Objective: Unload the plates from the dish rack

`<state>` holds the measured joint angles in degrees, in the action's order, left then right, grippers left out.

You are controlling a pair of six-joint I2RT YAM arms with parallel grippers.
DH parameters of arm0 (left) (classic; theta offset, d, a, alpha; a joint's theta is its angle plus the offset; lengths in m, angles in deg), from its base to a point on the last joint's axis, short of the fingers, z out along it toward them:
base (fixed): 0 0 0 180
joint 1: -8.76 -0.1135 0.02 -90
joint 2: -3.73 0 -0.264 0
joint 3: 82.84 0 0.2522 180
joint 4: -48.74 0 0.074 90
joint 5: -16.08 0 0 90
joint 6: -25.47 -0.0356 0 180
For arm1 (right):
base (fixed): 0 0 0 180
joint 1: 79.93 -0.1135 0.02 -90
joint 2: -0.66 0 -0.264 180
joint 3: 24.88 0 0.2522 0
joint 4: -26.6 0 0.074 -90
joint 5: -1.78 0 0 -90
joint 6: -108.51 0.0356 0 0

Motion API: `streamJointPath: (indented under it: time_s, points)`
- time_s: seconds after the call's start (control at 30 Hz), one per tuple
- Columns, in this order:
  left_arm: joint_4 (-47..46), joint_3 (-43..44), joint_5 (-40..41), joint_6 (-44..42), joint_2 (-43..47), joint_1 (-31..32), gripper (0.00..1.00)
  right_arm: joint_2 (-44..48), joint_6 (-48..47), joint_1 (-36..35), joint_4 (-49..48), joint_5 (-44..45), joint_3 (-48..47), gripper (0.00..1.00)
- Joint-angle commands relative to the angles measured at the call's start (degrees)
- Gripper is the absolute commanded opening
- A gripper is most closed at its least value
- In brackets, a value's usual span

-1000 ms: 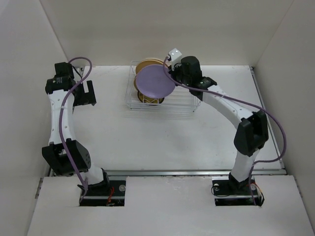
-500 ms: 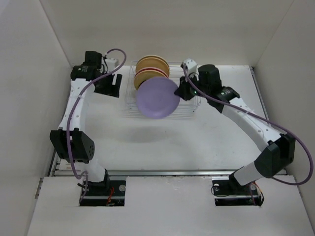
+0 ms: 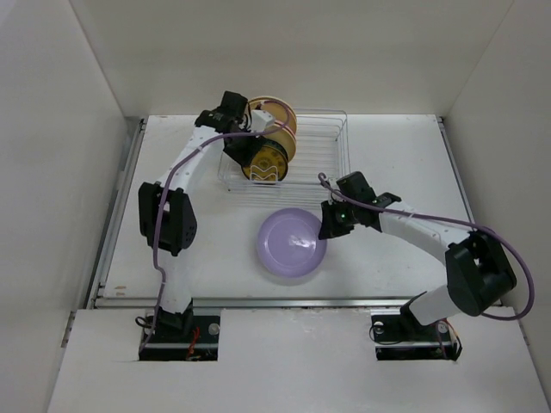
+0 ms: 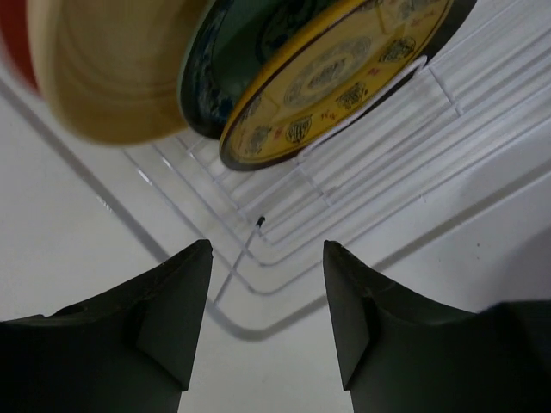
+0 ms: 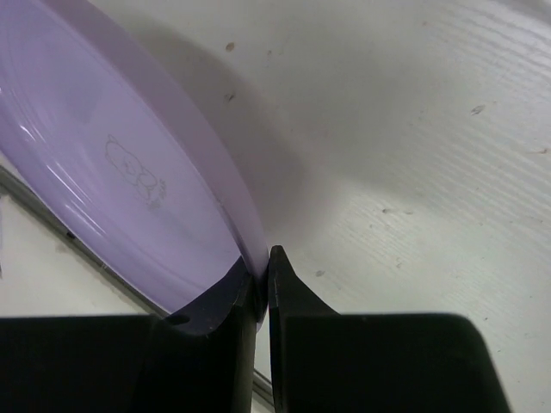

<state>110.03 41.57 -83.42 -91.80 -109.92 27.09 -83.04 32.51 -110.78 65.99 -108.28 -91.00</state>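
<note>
Five plates are standing on edge at the nine o'clock end of the dish rack: two cream-tan plates, pink plate, teal plate and amber-yellow plate. The left gripper is hovering beside them, jaws parted around nothing. At six o'clock from the rack, the right gripper is pinching the lavender plate at its two o'clock rim.

A white table stands boxed in by plain off-white walls under even light.
</note>
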Motion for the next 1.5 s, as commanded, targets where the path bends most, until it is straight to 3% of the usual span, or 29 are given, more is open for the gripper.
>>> streamJointPath:
  time_s: [0.0,0.27,0.33,0.4,0.5,0.53,0.57,0.73,0.97,1.1,1.3,1.47]
  points:
    - [-7.1,1.8,3.6,-2.7,-0.6,1.7,0.49,-1.5,3.2,-0.4,-4.2,3.5,-0.8,0.04]
    - [-11.8,3.8,8.0,-0.9,-5.2,2.9,0.47,-4.2,4.3,-0.4,-1.1,6.5,0.4,0.03]
    - [-12.9,3.8,8.8,-0.3,-5.8,2.9,0.47,-6.3,4.8,-0.4,-0.4,6.5,-0.1,0.07]
    - [-13.8,3.8,10.0,-0.3,-6.4,2.9,0.47,-6.8,4.8,0.1,0.1,6.5,-0.1,0.27]
    - [-14.3,3.8,10.6,-0.9,-7.1,2.9,0.47,-6.7,5.3,0.1,0.1,7.1,-0.1,0.67]
    - [-14.3,3.8,10.6,-1.5,-7.6,2.9,0.47,-6.1,5.3,0.1,0.1,7.1,-0.6,0.69]
    - [-14.3,3.8,10.0,-1.5,-7.6,2.9,0.47,-4.8,5.3,0.1,0.1,7.1,-1.2,0.69]
    - [-13.1,3.8,8.3,-0.2,-8.2,2.9,0.26,-0.2,3.5,0.1,4.2,8.5,-5.9,0.7]
    - [-10.4,4.3,5.9,0.4,-8.2,2.9,0.25,3.5,3.5,0.6,9.4,9.8,-18.3,0.73]
    - [-10.4,5.7,6.2,0.4,-9.9,2.9,0.0,2.4,3.5,1.1,10.8,9.0,-24.8,0.73]
    - [-9.9,6.3,8.2,0.5,-8.5,2.3,0.0,1.3,4.5,2.8,10.8,6.7,-30.5,0.75]
    - [-9.9,6.3,4.3,1.1,-3.5,1.3,0.0,-0.3,4.5,3.3,10.2,6.6,-32.5,0.75]
